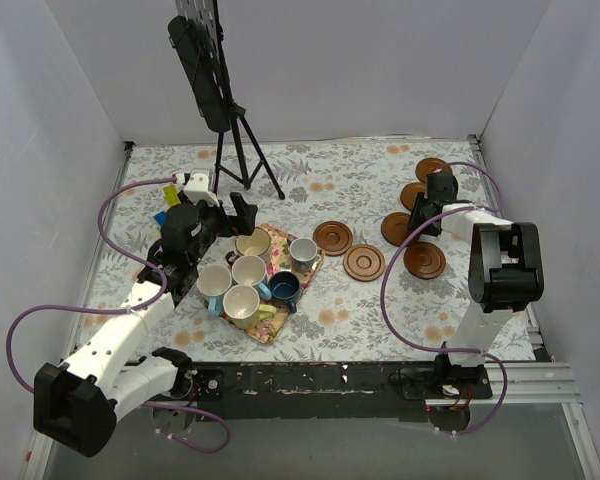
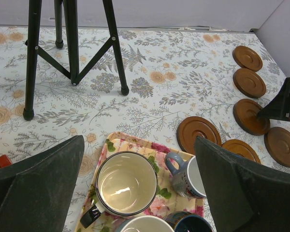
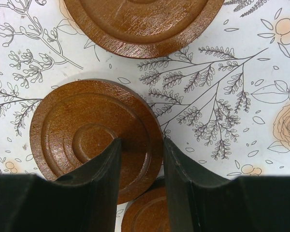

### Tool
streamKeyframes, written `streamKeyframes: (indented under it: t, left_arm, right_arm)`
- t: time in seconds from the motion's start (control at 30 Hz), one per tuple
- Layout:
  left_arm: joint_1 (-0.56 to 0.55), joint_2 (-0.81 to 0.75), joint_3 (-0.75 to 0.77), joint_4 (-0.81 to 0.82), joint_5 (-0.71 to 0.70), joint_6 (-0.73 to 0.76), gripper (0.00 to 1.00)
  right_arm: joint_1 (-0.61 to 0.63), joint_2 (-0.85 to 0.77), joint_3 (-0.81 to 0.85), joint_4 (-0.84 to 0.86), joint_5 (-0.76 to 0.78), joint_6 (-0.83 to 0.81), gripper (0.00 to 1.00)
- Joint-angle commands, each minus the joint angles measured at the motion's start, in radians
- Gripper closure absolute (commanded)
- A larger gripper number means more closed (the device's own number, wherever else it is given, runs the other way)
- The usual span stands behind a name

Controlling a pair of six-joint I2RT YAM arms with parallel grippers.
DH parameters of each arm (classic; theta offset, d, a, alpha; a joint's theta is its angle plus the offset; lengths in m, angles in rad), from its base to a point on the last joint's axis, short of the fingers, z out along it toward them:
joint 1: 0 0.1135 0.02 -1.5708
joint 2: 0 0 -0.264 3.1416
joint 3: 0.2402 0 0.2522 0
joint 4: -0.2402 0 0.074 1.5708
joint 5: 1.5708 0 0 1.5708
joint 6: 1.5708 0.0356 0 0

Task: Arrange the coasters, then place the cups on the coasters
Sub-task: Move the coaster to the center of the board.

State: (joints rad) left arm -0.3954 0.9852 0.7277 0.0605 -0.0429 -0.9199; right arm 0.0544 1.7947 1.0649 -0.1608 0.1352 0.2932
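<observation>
Nearest the arm bases: the floral tray w/ six cups on it. Closest is a cream cup (image 1: 242, 305), then a dark navy cup (image 1: 284, 289) to its right, a light blue cup (image 1: 214, 281) to its left, another cream cup (image 1: 249, 270) in the middle. Farther back on the tray, a cream cup w/ dark rim (image 2: 126, 183) and a grey-white cup (image 2: 189, 176) on the tray's far right corner. All upright, packed close, some touching.

Left gripper (image 1: 223, 215) hovers above the tray's far-left end, jaws spread wide, nothing between them. To its left, toy blocks (image 1: 170, 204) in yellow-green and blue.

Right of the tray, on the patterned table cover (image 1: 360, 315): six coasters. Two sit near the tray, one (image 1: 364, 262) nearer, one (image 1: 332, 237) a bit farther and left, almost touching each other. Further right, four more run near to far: coaster (image 1: 424, 260), coaster (image 1: 397, 228), coaster (image 1: 413, 194), coaster (image 1: 432, 168). No cup on any coaster.

Right gripper (image 1: 427, 212) is down over that right-hand row. In the wrist view the jaws are partly apart, fingertips (image 3: 106, 164) over the edge of one coaster (image 3: 87, 135), w/ another coaster's rim just below it. Can't tell if it's actually gripping the disc or only above it.

At the back, a black tripod (image 1: 242, 150) stands on the cover, carrying a dark panel (image 1: 202, 70).
</observation>
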Motion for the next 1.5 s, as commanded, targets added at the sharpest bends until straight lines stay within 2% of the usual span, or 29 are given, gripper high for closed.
streamKeyframes:
  t: [0.0,0.97,1.2,1.47]
  left_arm:
    - [-0.005,-0.019,-0.002,0.009,0.003,0.007,0.02]
    - [-0.003,-0.011,-0.002,0.009,0.000,0.009,0.02]
    - [-0.003,-0.011,-0.002,0.009,-0.002,0.012,0.02]
    - [-0.003,-0.014,-0.001,0.009,-0.003,0.012,0.02]
  right_arm:
    - [-0.027,0.063,0.023,-0.059,0.057,-0.003,0.71]
    - [-0.028,0.097,0.066,-0.054,0.047,0.003,0.70]
    - [-0.028,0.043,0.035,-0.034,0.021,0.003,0.55]
    - [-0.028,0.017,0.075,-0.057,0.026,-0.017,0.45]
